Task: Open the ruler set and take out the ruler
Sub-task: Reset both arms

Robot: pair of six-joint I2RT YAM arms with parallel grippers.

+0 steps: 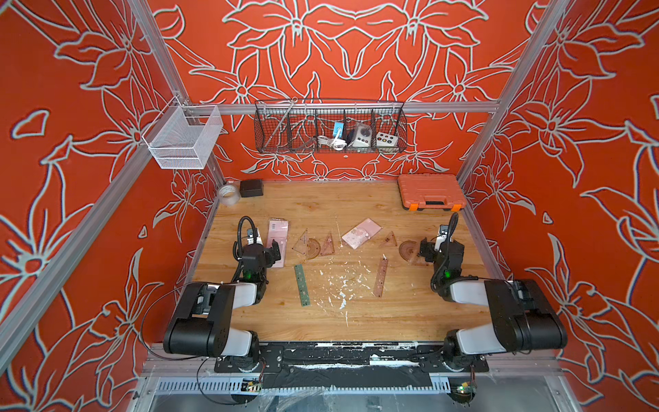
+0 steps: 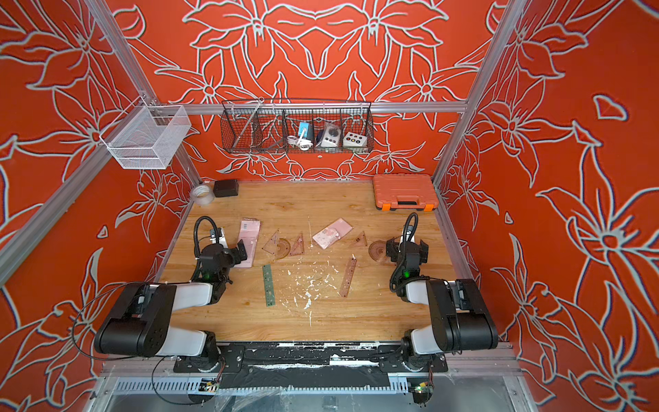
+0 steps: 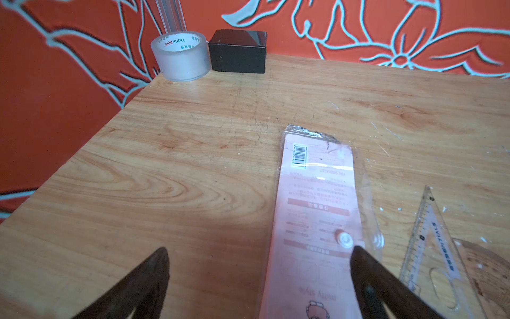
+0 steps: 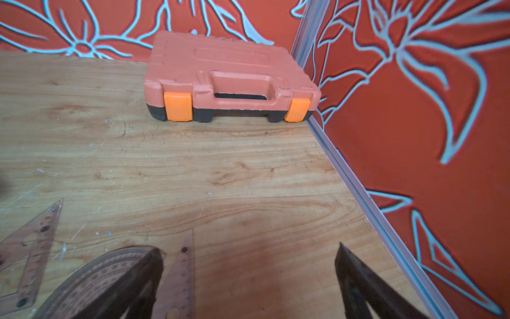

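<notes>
Both top views look down from high over the whole wooden tabletop [image 1: 392, 314]; each wrist view sits low, facing a far corner.

The whole booth is wrapped in orange-red walls [image 1: 356, 53] with big pale line-drawn flowers, framed by aluminium rails [image 1: 445, 106]. Mid-frame there's a wood-grain tabletop [image 1: 356, 321], pretty scuffed, with white flecks [image 1: 342, 285] around its centre. A white mesh basket [image 1: 185, 139] hangs upper left, and a black wire basket [image 1: 278, 132] hangs off the back rail, top centre. There's an orange tool case [image 1: 429, 191] at the table's upper right, a tape roll [image 1: 228, 194] and black box [image 1: 251, 188] at its upper left. The light is soft and even.
</notes>
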